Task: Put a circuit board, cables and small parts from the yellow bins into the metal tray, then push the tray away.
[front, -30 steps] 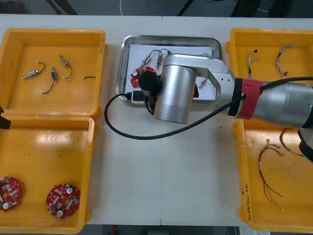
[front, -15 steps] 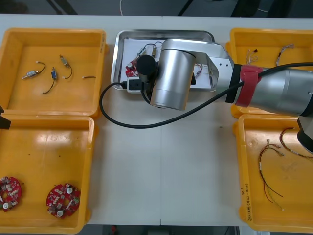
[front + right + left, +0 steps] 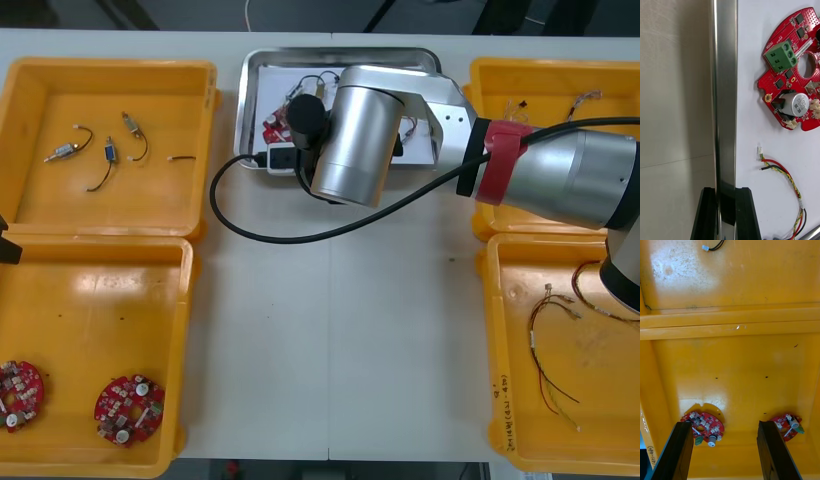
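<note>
One metal tray (image 3: 724,93) rim pinched in right hand (image 3: 725,192).

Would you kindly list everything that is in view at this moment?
Yellow bins: four, yellow, two at each side of the table.
Metal tray: one, shiny rim, white inside, between the bins.
Circuit boards: three, red, two in the left near bin, one in the tray.
Small metal parts: about four, silvery with black leads, left far bin.
Cables: several, red and yellow, right near bin and tray; thinner ones, right far bin.
Right tool: one, black, shut on the tray's rim.
Left tool: one, black, open above the left near bin.
</note>
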`<control>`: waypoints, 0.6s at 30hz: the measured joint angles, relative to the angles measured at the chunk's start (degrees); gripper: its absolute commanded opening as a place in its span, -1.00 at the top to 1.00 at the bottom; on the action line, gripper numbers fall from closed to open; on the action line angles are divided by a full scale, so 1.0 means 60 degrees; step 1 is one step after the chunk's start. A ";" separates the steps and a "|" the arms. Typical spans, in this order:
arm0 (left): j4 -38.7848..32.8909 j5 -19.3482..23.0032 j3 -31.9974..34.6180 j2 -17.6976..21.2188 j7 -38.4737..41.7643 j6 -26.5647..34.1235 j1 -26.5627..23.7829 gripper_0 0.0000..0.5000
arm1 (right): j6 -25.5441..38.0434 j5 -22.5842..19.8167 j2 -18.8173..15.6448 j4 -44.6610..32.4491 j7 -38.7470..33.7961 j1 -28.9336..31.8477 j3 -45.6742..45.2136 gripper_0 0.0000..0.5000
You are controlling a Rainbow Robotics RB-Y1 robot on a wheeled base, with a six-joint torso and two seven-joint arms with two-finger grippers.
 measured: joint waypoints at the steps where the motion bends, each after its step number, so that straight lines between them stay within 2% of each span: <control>1: 0.0000 0.0000 0.0000 0.0000 0.0000 0.0000 0.0000 -1.00 | -0.0057 0.0006 0.0005 0.0065 0.0000 -0.0006 0.0000 1.00; 18: 0.0000 0.0000 0.0000 0.0000 -0.0001 0.0000 0.0000 -1.00 | -0.0928 0.0071 0.0196 0.1258 0.0369 -0.0033 -0.0036 1.00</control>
